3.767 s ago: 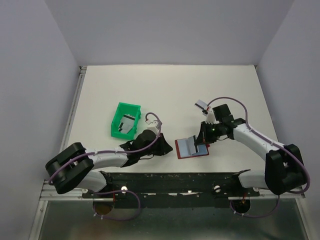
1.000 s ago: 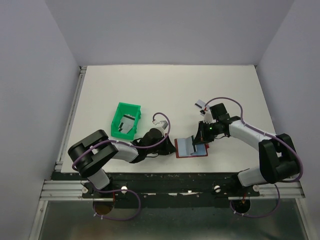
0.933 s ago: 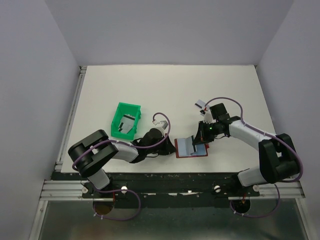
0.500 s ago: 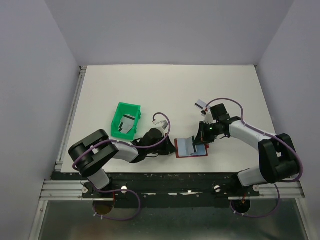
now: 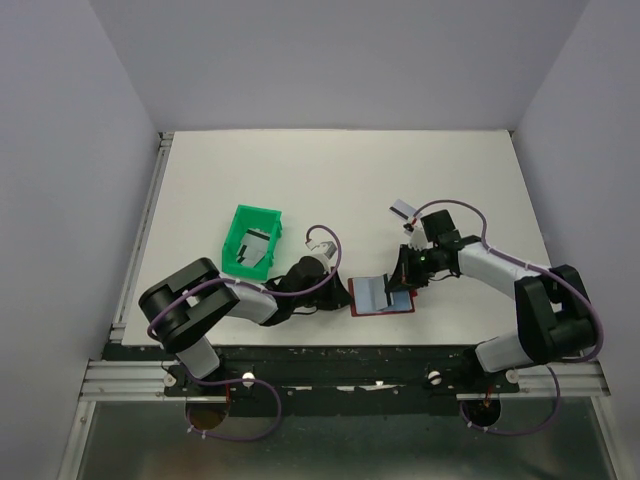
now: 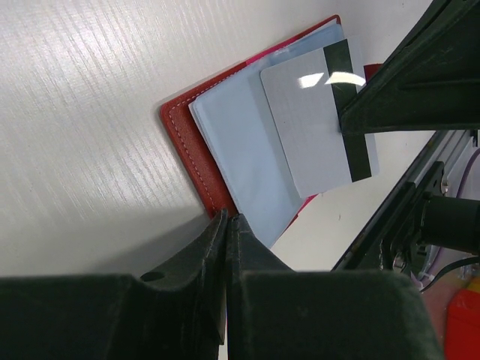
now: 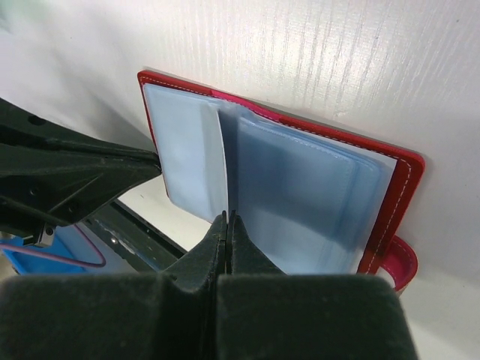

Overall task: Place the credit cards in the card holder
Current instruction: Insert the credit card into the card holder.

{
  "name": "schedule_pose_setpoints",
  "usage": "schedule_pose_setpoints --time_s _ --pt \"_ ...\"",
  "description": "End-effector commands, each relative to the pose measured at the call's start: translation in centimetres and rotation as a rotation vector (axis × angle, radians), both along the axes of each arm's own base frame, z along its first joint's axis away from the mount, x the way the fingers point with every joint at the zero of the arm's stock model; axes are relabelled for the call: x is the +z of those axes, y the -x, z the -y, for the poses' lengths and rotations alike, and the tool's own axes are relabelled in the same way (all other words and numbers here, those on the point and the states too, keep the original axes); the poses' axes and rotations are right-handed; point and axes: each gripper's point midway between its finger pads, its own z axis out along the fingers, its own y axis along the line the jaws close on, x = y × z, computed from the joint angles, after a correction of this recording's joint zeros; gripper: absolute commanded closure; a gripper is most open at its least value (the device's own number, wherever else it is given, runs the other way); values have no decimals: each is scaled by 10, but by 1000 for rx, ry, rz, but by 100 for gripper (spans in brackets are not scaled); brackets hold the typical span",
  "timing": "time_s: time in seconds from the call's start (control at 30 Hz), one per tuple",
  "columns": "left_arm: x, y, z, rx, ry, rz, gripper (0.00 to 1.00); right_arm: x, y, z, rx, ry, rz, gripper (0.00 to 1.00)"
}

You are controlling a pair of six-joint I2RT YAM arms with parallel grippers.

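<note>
Black fingers of the right gripper (image 7: 226,219) are clenched flat on one thin, silvery grey credit card (image 6: 315,127) with a dark stripe along one edge. The card hangs tilted over the open card holder (image 6: 184,139), a small dark red folding wallet with pale blue plastic sleeves inside. In the right wrist view the card is seen edge-on, its lower edge down among the sleeves near the middle fold. Whether it has entered a pocket cannot be told.

At the card holder's left edge, the black fingers of the left gripper (image 6: 226,219) are pressed together with no gap. Their tips touch the red cover's stitched border. Whether they nip the cover or only pin it down cannot be told.

Well to the left of the card holder, beyond the left arm, stands a green plastic tray (image 5: 238,222). More grey credit cards (image 5: 256,248) lie in it. Everything rests on a white table (image 5: 350,180).

Judged from this, the task is mid-way at best. One card is at the point of insertion but not seated. At least a couple of cards wait in the tray. Whether any sleeve already holds a card cannot be told.

No brand, label or writing can be read. The card's face shows only the stripe and a patch of glare.
</note>
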Motion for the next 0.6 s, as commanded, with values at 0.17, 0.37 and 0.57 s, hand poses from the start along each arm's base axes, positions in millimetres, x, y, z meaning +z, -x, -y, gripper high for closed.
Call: schedule_pose_setpoints --time_s 0.17,0.37,0.57 --pt "2 -1 6 -15 17 -4 85 -9 5 -6 -12 -48 -35 99" --pt "1 -1 7 -17 16 -5 85 -9 7 -10 -3 -80 -42 99" --pt "-1 0 7 -19 19 -9 85 -11 8 -11 -4 -86 -48 99"
